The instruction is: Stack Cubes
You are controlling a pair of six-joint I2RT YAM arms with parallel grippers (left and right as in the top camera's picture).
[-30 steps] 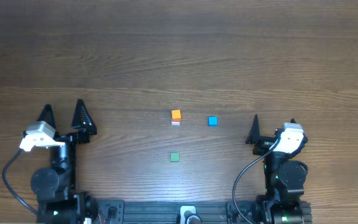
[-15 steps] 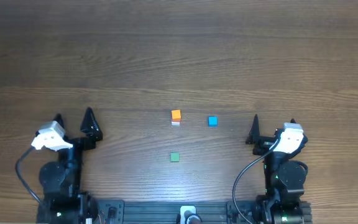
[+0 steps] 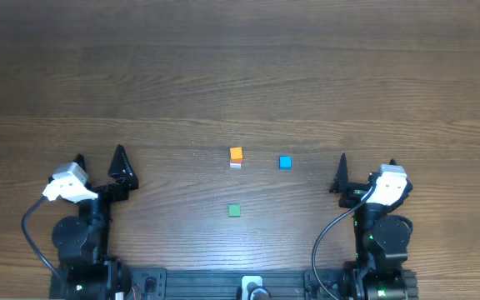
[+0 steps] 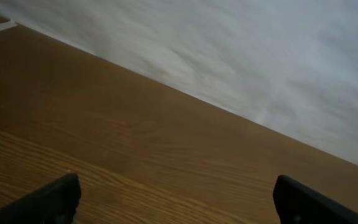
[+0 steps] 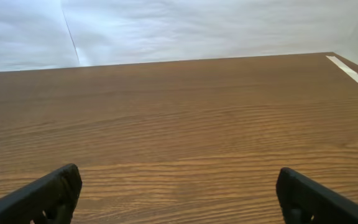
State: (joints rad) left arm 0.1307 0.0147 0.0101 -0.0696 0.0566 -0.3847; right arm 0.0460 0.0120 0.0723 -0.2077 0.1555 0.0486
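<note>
Cubes lie near the middle of the brown wooden counter (image 3: pixel 240 67). A small orange cube (image 3: pixel 236 153) sits on what looks like a white cube (image 3: pixel 236 165), of which only a sliver shows. A small blue cube (image 3: pixel 285 162) rests near the orange cube on the right arm's side. A small green cube (image 3: pixel 234 211) lies apart from the orange cube, toward the arm bases.

The left claw (image 3: pixel 98 157) is spread wide with nothing in it, well apart from the orange cube on the left arm's side. The right claw (image 3: pixel 367 162) is likewise wide open and empty, well apart from the orange cube, beyond the blue cube.

The step in hand is probably fetching a loose cube. The blue one suits the right arm, being closest to it. Come down square over the cube so the fingers bracket two flat faces, and close gently. Carry it high enough to clear the orange cube, then centre it over that cube before letting go, since an off-centre drop could topple so small a stack. Keep the other arm parked away.
</note>
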